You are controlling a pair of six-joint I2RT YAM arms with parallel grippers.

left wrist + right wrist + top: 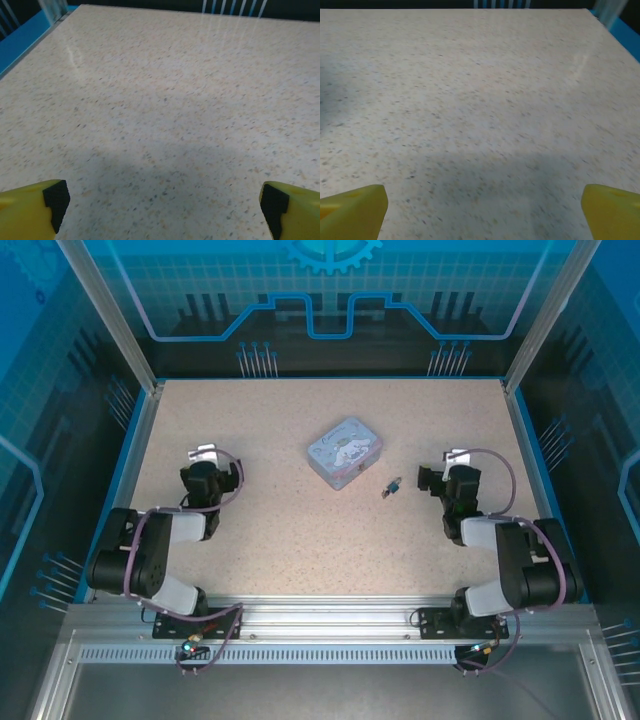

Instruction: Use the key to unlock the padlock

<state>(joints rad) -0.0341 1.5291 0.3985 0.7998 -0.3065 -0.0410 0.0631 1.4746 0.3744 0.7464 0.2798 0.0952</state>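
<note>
The padlock [392, 486] is a tiny dark piece with a teal glint, lying on the speckled table just right of the tin box. At this size I cannot tell the key apart from it. My left gripper [204, 454] hovers over the left of the table, well away from the lock. In the left wrist view this gripper [162, 202] is open, its yellow fingers [30, 210] wide apart over bare table. My right gripper [456, 459] sits to the right of the padlock. In the right wrist view it [482, 205] is open too, with nothing between its fingers [352, 210].
A pale blue cartoon-printed tin box [345, 451] lies near the table's middle, turned at an angle. Blue rails [140, 430] edge the table [300, 540] left and right, and a blue panel wall stands at the back. Both arms are folded near the front edge.
</note>
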